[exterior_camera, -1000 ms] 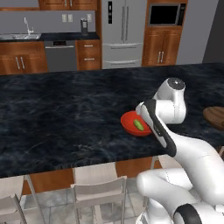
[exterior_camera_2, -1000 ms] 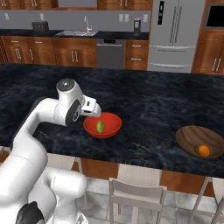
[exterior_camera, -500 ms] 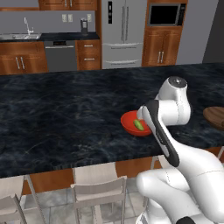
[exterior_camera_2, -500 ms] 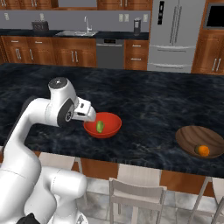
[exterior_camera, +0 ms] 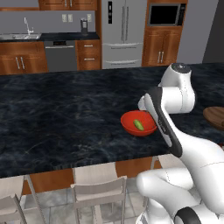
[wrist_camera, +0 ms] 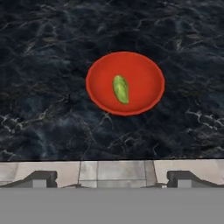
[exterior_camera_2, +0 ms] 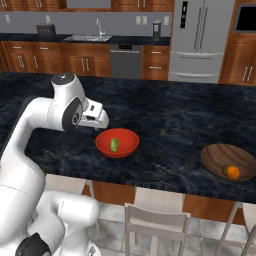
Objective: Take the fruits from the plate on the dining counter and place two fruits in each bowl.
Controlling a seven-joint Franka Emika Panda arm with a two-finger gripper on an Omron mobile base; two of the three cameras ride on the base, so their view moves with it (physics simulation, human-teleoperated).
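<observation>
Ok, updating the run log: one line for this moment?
gripper: open, empty | red bowl: green fruit | wooden bowl: orange fruit

The bench [exterior_camera: 65, 118] looks like polished black stone veined with pale grey, over a reddish-brown wood base. The red bowl [exterior_camera_2: 117, 143] has a smooth, glossy finish; the green fruit [wrist_camera: 121, 89] in it has a slightly waxy skin. The other bowl [exterior_camera_2: 231, 159] is dark grained wood, matt, with a smooth orange fruit [exterior_camera_2: 232, 172] inside. The fridge [exterior_camera: 122, 33] behind is brushed metal, and the cabinets [exterior_camera_2: 60, 62] are warm varnished wood.
</observation>
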